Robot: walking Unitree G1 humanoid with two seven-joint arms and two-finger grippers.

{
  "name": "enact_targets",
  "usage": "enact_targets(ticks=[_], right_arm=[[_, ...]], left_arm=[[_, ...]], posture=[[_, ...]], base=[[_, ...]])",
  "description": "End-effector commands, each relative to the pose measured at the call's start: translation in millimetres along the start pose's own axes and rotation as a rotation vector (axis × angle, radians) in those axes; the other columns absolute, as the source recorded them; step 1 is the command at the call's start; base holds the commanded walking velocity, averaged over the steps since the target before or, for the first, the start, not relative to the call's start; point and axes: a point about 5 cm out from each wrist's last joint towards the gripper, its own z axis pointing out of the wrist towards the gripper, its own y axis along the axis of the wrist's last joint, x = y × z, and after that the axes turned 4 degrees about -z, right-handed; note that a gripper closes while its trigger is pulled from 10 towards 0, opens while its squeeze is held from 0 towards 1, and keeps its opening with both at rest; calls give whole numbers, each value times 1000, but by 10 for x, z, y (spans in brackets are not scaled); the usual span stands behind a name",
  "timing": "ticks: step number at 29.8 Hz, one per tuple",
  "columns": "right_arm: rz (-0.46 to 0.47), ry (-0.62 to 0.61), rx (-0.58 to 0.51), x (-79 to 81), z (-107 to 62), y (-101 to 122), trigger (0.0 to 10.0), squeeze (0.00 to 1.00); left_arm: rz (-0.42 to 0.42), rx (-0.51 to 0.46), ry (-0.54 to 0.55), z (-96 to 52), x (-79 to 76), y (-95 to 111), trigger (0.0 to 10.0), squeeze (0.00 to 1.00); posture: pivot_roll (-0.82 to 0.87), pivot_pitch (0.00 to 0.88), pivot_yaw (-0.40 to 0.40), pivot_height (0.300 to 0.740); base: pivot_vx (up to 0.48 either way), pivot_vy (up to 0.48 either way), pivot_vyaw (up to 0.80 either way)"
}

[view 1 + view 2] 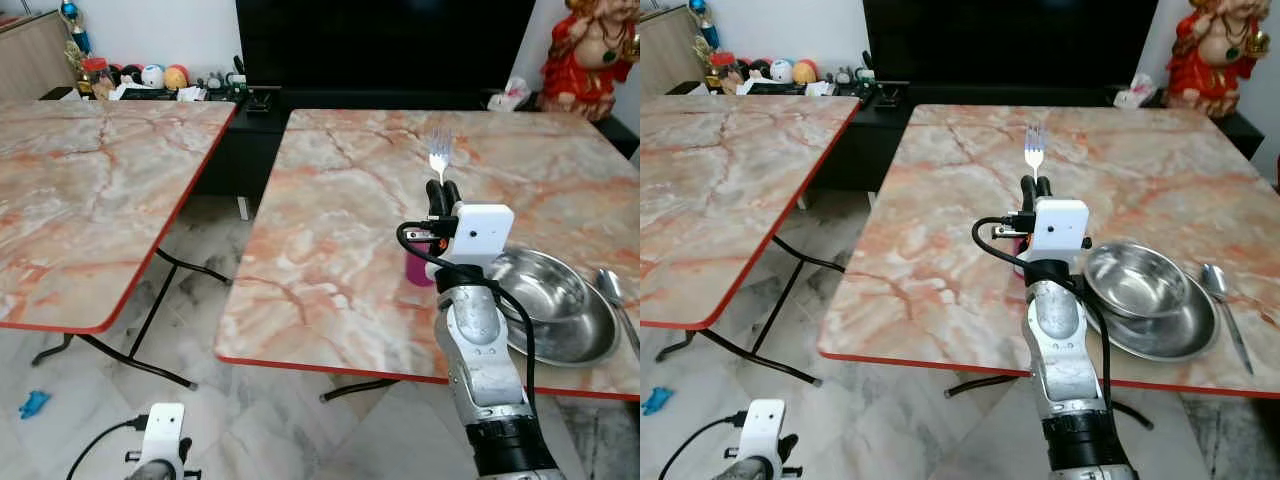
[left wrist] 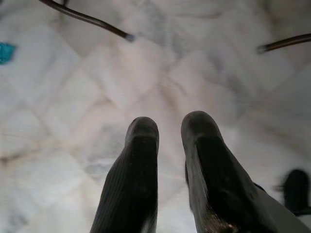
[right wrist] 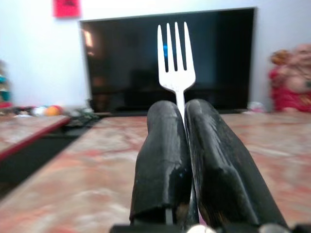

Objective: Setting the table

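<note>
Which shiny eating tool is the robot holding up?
The silver fork, pinched upright in the right gripper. The silver spoon lies flat on the marble table beside the steel bowl.

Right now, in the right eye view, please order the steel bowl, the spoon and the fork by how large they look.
1. steel bowl, clearly the largest.
2. spoon, lying on the table right of the bowl.
3. fork, partly hidden in the right gripper; its visible part looks smallest, so its rank against the spoon is unsure.

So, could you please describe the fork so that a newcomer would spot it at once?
Find the marble table with the steel bowl near its front edge. Beside the bowl, the right gripper pinches the fork. Unlike the spoon lying flat, it stands with tines up.
</note>
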Motion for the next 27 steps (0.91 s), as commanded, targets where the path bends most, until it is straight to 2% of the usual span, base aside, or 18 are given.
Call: enact_targets(ticks=[1, 11, 19, 27], right_arm=[[14, 11, -25, 51, 45, 78, 10000, 0], [10, 10, -25, 53, 57, 87, 10000, 0], [14, -32, 0, -5, 68, 59, 10000, 0], [9, -25, 0, 14, 74, 56, 10000, 0]], left_arm=[[6, 0, 13, 1, 55, 17, 10000, 0], [0, 0, 15, 1, 68, 19, 10000, 0], [-3, -2, 14, 2, 69, 26, 10000, 0], [-10, 4, 11, 4, 65, 25, 10000, 0]], posture=[[19, 0, 29, 740], [23, 0, 29, 740], [22, 0, 30, 740], [26, 0, 28, 740]], base=[[0, -289, 0], [0, -290, 0], [0, -284, 0], [0, -159, -626]])
